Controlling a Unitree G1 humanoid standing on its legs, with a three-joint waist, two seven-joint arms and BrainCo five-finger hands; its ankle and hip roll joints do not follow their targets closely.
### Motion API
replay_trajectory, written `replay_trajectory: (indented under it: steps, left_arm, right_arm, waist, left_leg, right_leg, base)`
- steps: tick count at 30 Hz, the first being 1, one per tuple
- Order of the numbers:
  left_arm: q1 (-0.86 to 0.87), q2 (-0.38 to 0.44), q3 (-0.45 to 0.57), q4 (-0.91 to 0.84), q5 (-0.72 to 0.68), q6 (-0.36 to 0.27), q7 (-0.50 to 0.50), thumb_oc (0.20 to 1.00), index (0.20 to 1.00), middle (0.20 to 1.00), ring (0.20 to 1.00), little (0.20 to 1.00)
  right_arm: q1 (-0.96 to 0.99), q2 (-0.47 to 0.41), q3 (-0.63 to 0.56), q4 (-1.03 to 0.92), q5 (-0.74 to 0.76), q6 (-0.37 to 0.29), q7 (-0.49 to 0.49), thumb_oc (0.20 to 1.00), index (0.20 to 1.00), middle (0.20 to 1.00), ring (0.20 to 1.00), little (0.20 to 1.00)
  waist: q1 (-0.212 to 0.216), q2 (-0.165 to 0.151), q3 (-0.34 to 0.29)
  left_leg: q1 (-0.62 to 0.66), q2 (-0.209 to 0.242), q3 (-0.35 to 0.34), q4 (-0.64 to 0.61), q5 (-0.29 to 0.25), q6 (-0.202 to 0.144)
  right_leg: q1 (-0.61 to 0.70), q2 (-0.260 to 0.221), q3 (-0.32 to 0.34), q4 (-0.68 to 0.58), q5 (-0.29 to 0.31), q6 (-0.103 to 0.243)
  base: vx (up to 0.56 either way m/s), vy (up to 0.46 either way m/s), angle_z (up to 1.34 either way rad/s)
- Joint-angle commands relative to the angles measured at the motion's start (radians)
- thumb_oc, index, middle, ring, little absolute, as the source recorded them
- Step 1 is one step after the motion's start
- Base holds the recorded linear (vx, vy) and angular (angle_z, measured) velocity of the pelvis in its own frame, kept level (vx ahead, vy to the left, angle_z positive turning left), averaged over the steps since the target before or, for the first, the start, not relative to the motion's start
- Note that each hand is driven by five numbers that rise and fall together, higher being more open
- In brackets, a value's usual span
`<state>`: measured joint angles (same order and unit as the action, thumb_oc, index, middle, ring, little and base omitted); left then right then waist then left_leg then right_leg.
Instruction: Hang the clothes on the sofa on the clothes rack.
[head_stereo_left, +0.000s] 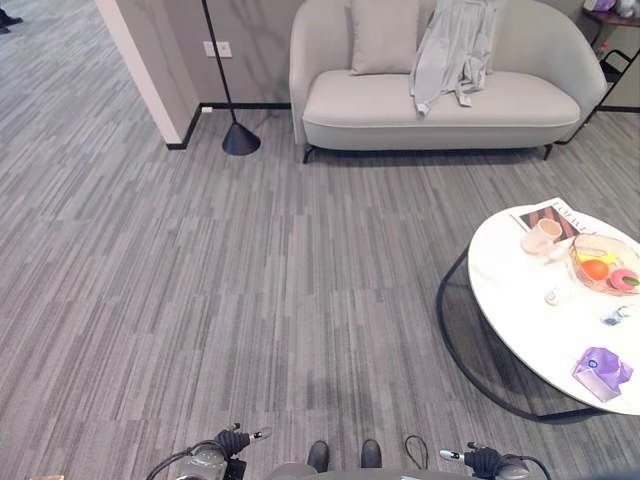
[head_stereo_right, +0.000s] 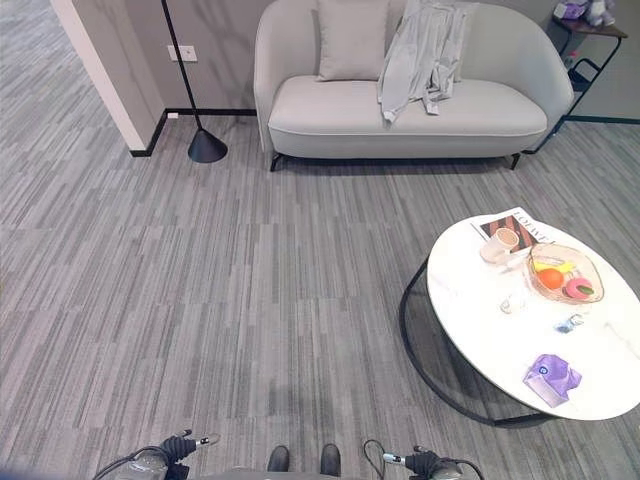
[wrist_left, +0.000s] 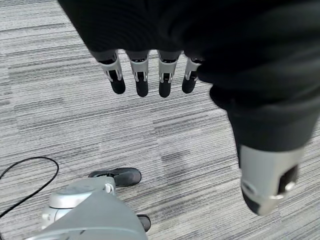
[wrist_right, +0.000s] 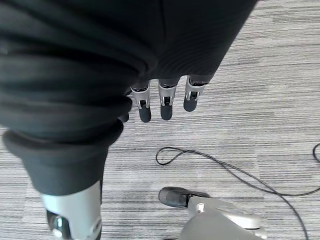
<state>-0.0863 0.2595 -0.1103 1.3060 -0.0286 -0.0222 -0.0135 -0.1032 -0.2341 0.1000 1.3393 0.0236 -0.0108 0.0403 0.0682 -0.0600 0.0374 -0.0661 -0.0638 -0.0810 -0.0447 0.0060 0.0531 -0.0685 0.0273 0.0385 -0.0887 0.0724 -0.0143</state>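
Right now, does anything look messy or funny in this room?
Yes: a light grey garment is slung crumpled over the back of the sofa, one end trailing onto the seat, not hung up. The round white table has several things spread over it.

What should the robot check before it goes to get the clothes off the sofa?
1. Clothes there to grab: ok, a grey garment hangs over the sofa back onto the seat.
2. Left hand free: ok, fingers straight, holding nothing.
3. Right hand free: ok, fingers straight, holding nothing.
4. Floor path to the sofa: ok, bare carpet ahead.
5. Round table out of the way: ok, it stands off to the right.
6. Clothes rack location: cannot tell.
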Motion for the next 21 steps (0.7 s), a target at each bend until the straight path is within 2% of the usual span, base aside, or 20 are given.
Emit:
replay_trajectory:
  steps: [1, 14, 21]
  left_arm:
    - [-0.025, 0.012, 0.001, 0.033, -0.03, -0.013, -0.003, 1.0, 1.0, 1.0, 1.0, 1.0]
    - [-0.044, 0.017, -0.008, 0.017, -0.021, -0.008, -0.002, 1.0, 1.0, 1.0, 1.0, 1.0]
    - [-0.061, 0.022, -0.049, 0.05, 0.006, -0.007, 0.0, 1.0, 1.0, 1.0, 1.0, 1.0]
  right_arm:
    - [0.006, -0.013, -0.022, -0.038, 0.039, -0.016, 0.0, 1.0, 1.0, 1.0, 1.0, 1.0]
    - [0.006, -0.008, -0.039, -0.035, 0.049, -0.019, 0.001, 1.0, 1.0, 1.0, 1.0, 1.0]
    - [-0.008, 0.003, -0.015, 0.007, 0.032, -0.006, 0.011, 1.0, 1.0, 1.0, 1.0, 1.0]
  waist:
    - [0.009, 0.007, -0.05]
    - [-0.001, 0.009, -0.055]
    - [0.002, 0.012, -0.04]
  left_leg:
    - [-0.012, 0.02, -0.104, -0.043, 0.006, -0.035]
    - [0.003, 0.023, -0.088, -0.043, 0.003, -0.035]
    - [0.0, 0.017, -0.095, -0.043, 0.003, -0.032]
  right_leg:
    - [-0.015, -0.035, 0.123, 0.001, 0.024, 0.022]
    - [-0.017, -0.046, 0.122, 0.001, 0.029, 0.019]
    - [-0.031, -0.053, 0.125, 0.001, 0.028, 0.017]
  base:
    - [0.0, 0.024, -0.03]
    - [0.0, 0.017, -0.01]
    - [0.0, 0.048, -0.02]
